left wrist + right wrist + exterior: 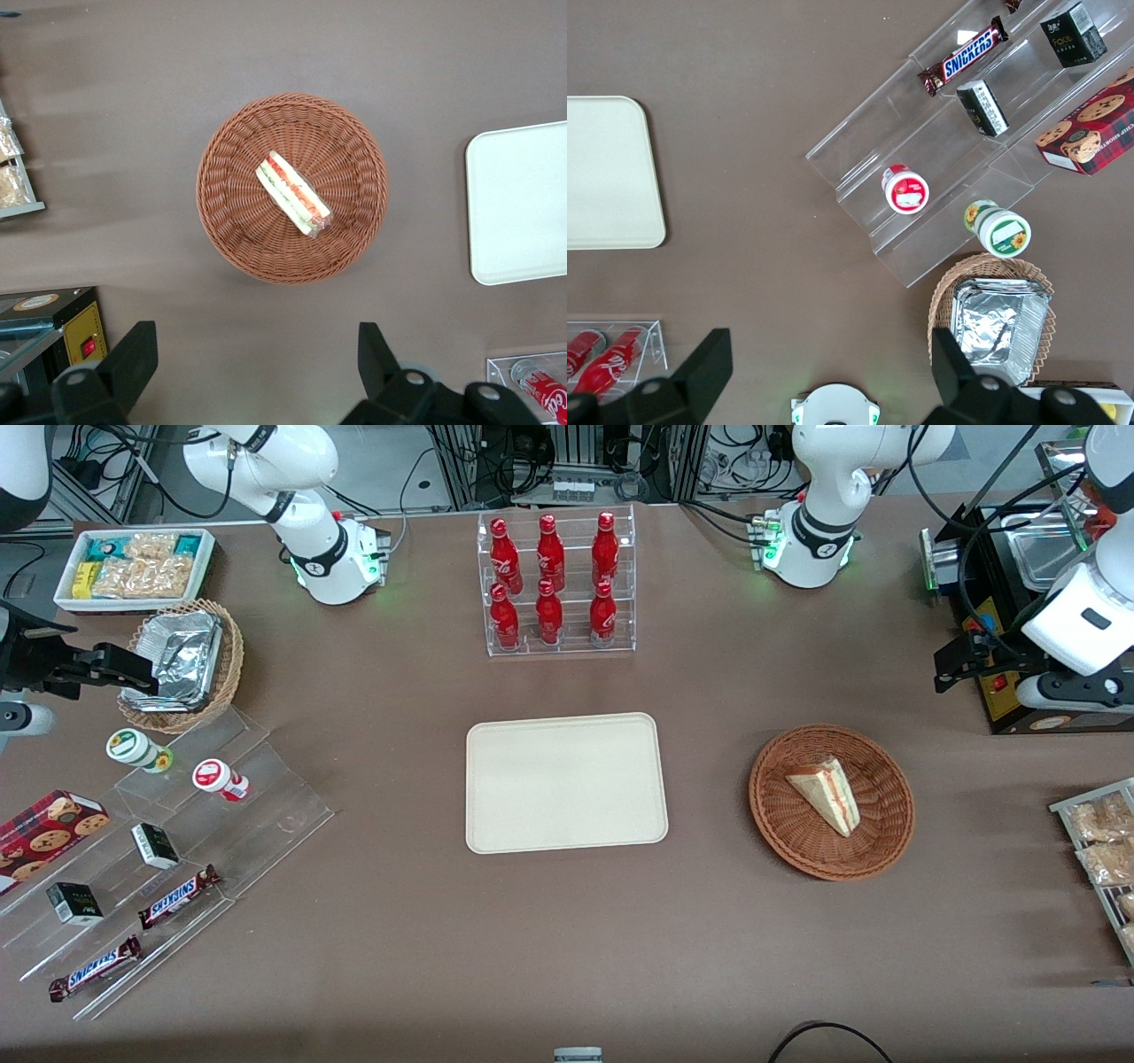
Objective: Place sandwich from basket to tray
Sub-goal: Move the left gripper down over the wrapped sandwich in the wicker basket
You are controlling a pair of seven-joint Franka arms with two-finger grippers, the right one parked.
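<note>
Sandwich-bearing table holds the bare tray, then the wicker basket beside it. Within lies the sandwich, long axis diagonal, below the raised claw, its fingers spread wide and empty.

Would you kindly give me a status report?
Gripper open, hovering above table, farther back than reddish-brown wicker basket. Triangular white-bread sandwich inside. Cream rectangular tray bare.

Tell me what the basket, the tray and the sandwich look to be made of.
Basket: woven wicker, reddish-brown, ribbed weave visible.
Tray: likely plastic, matte cream, smooth with a low rim.
Sandwich: white bread, orange-red and green filling, possibly in clear wrap.
The open gripper is above the table near the basket.
</note>
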